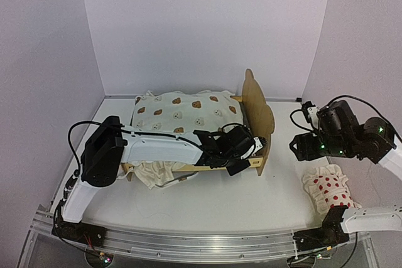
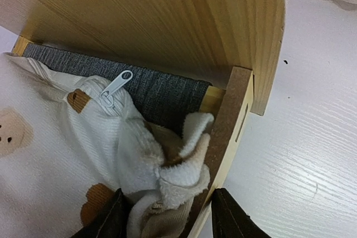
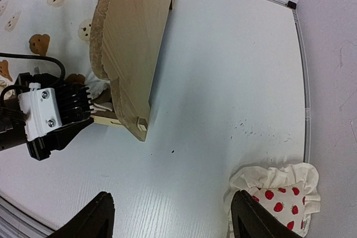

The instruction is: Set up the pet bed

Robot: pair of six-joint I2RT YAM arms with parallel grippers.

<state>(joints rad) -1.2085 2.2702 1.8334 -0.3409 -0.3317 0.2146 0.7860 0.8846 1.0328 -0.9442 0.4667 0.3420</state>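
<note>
Your pet bed [image 1: 256,108] sits mid-table [image 1: 251,199], bear-ear headboard [image 3: 134,48] upright at its 3 o'clock end, with the bear-print cushion [image 1: 179,112] lying on it and its ruffle spilling over the 6 o'clock rail. Your left gripper [image 2: 167,207] is at the bed's 5 o'clock corner by the headboard, fingers straddling the bunched cushion corner and the side rail [image 2: 228,115], zipper pull [image 2: 116,87] lying against the grey felt base [image 2: 162,90]; can't tell if it's clamping or loose. Your right gripper [image 3: 173,196] hangs released, fingers wide over bare table at 3 o'clock of the headboard, with the red-dotted ruffled pillow [image 3: 279,193] just beside one finger.
</note>
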